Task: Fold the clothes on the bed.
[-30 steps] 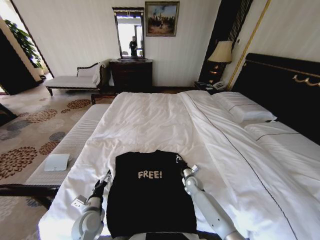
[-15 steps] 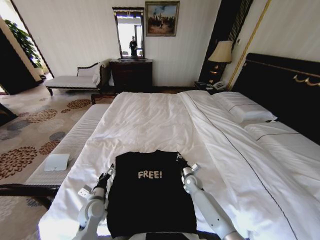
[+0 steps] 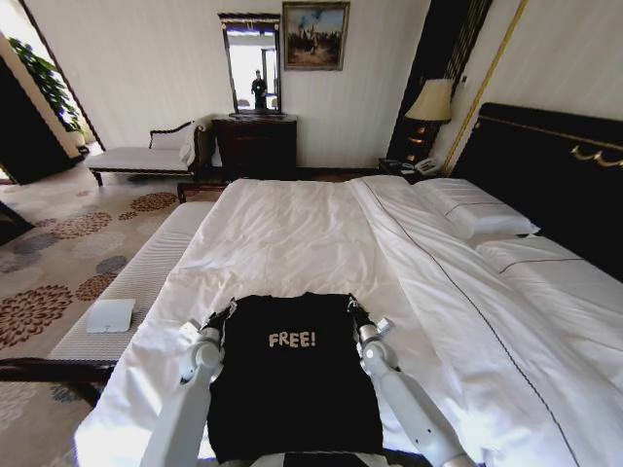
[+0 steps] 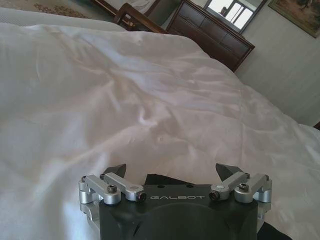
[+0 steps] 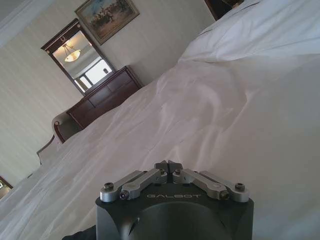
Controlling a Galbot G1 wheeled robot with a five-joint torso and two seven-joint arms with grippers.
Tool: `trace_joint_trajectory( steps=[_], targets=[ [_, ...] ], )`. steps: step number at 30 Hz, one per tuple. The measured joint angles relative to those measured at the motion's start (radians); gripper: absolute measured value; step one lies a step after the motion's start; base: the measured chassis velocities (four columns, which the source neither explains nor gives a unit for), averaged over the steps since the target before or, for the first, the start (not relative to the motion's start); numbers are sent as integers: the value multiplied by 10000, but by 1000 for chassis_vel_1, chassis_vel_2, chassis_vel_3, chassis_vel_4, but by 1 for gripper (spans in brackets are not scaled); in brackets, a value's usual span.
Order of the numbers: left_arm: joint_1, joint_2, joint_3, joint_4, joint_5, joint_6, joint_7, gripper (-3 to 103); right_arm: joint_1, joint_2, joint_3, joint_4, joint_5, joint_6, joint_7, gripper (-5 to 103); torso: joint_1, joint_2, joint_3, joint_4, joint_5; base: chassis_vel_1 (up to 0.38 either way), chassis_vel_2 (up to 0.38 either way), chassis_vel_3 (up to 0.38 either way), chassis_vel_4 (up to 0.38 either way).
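Observation:
The clothes, a black T-shirt [image 3: 292, 389] with pale "FREE!" lettering, lie flat on the near end of the white bed [image 3: 292, 233]. My left gripper [image 3: 220, 314] is at the shirt's far left corner. In the left wrist view it [image 4: 171, 171] stands open, fingers wide apart over the duvet, with a bit of black fabric [image 4: 155, 178] just under it. My right gripper [image 3: 351, 307] is at the shirt's far right corner. The right wrist view shows it [image 5: 168, 165] shut, tips together, with no fabric visible between them.
A padded white bench [image 3: 136, 282] runs along the bed's left side with a flat white item [image 3: 110, 315] on it. Pillows [image 3: 477, 209] and a dark headboard [image 3: 555, 175] are at the right. A dresser [image 3: 256, 146] and chaise [image 3: 146, 156] stand by the far wall.
My left arm has moved forward along the shirt's left edge, from beside its middle to its far left corner. The right arm has hardly moved.

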Motion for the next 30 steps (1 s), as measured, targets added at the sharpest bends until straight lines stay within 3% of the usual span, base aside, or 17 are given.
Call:
trace_joint_trajectory(
  steps=[4,8,11,12,17,23,26,27,28,30],
  targets=[
    [-279,78,80,543,-14,-149,243,103,26,78,4,-136,-175,112,27,0,-1,0,-1,1,1,0,0,0,0],
    [-351,42,139,768,-15,-266,358,94,62,126,48,-310,-303,234,25,0,-2,1,-1,2,1,0,0,0,0],
    [-359,-78,178,838,-46,-333,370,77,74,140,82,-374,-315,278,27,0,-2,1,-1,1,0,0,0,0,0],
    [-359,-78,178,838,-46,-333,370,77,74,140,82,-374,-315,278,27,0,-2,1,-1,1,0,0,0,0,0],
    [-183,-241,191,752,-168,-371,386,56,81,148,117,-373,-337,312,67,0,-2,2,-2,1,1,0,0,0,0],
    [-87,-305,139,742,-258,-418,399,40,103,205,125,-500,-395,405,78,0,-2,1,-2,1,1,0,0,0,0],
    [-71,-295,106,743,-296,-446,440,24,113,233,125,-531,-428,480,81,0,-2,2,-2,1,0,0,0,0,0],
    [-71,-290,101,745,-297,-448,448,24,115,233,125,-531,-428,483,82,0,-2,1,-2,1,0,0,0,0,0],
    [-74,-282,93,747,-299,-451,454,12,116,233,123,-522,-419,486,84,0,-2,1,-1,1,0,0,0,0,0],
    [-82,-281,88,747,-299,-453,455,12,116,230,123,-505,-411,486,86,0,-2,1,-2,1,0,0,0,0,0]
  ],
)
